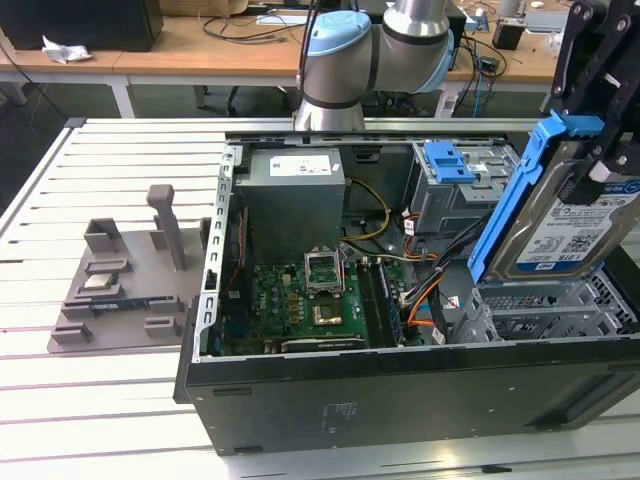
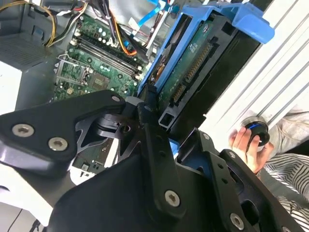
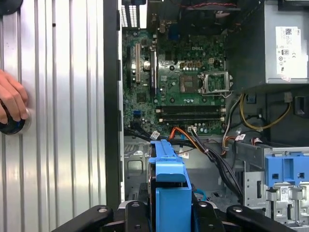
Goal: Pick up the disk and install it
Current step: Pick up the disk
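At the exterior view's left, the slatted table (image 1: pixel 120 400) carries a grey fixture (image 1: pixel 130 290), which lies just beside the outer wall of the open computer case (image 1: pixel 400 400); bare slats run in front of the fixture and behind it. Inside the case the power supply (image 1: pixel 295 195) sits against the far wall, with the motherboard (image 1: pixel 290 310) flat on the floor below it and open room above the board. Further right, a bundle of cables (image 1: pixel 430 300) crosses the gap between the board and the drive cage (image 1: pixel 540 315), and a blue bracket (image 1: pixel 450 160) sits in the bay behind it. At the exterior view's right, the disk (image 1: pixel 570 225) hangs tilted over the cage, label side facing the camera. One blue rail runs up its edge toward the case's middle. Its lower edge is at the cage's top rim; whether they touch cannot be told. The tool (image 1: pixel 608 165) is clamped on the disk's upper part, and in the second wrist view its fingers (image 2: pixel 145 121) press the disk's two faces. There, a person's hand (image 2: pixel 244 145) rests on a knob outside the case wall.
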